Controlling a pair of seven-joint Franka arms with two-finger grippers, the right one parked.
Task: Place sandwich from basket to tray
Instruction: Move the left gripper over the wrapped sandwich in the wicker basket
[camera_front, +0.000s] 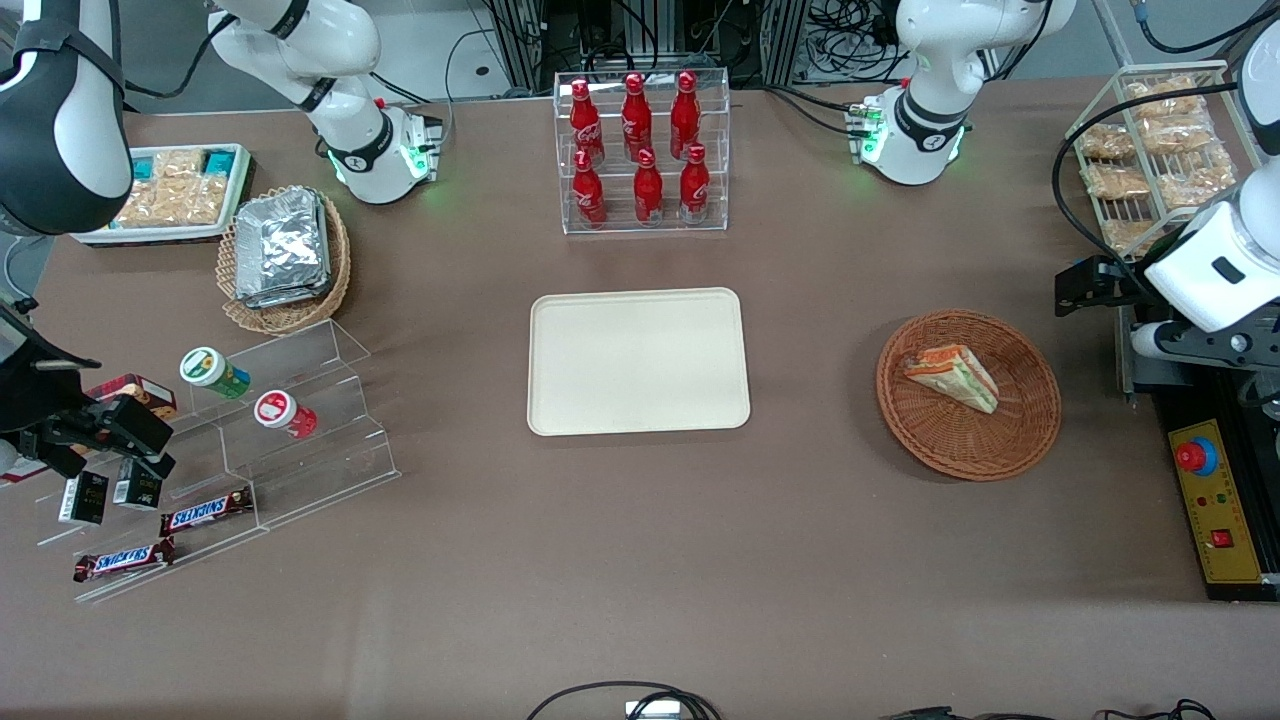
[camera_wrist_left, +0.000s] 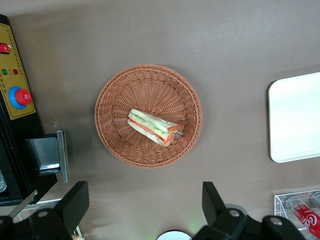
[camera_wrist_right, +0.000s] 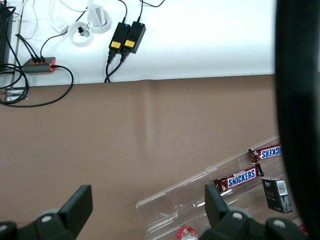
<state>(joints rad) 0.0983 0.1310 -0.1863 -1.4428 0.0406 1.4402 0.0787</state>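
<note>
Item: sandwich (camera_wrist_left: 153, 127), lying on its side near the middle of the reddish wicker basket (camera_wrist_left: 112, 95), filling edge exposed so you can take it across the bread faces. The cream tray (camera_front: 560, 400) sits bare mid-table, well apart from the basket toward the parked arm's end. Your gripper (camera_wrist_left: 145, 205) hangs high above the table just beside the basket, released and wide, holding nothing; the wrist seems to point straight down.
</note>
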